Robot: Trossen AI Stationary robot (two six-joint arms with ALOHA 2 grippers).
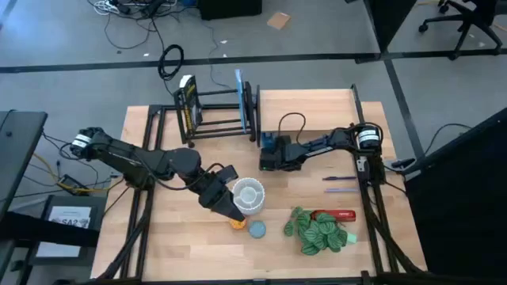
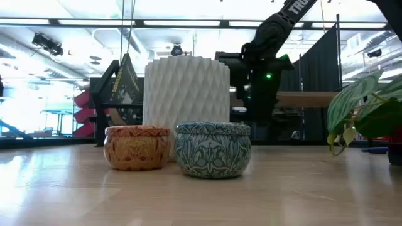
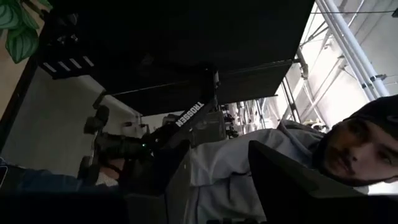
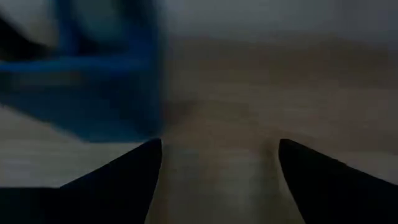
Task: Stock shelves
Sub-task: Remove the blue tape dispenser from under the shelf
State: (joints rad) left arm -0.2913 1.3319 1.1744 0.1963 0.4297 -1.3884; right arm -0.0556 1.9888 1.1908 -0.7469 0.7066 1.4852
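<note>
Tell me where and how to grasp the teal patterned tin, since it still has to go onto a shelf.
Probably the teal tin is best taken across its round side wall, coming from above with fingers either side. It stands upright, lid on, low and wide. The orange tin sits close beside it and the white ribbed vase behind, so approach from its free side.

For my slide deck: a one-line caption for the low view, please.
Table-level view: an orange tin and a teal patterned tin stand before a white ribbed cup, leafy plant at right.
</note>
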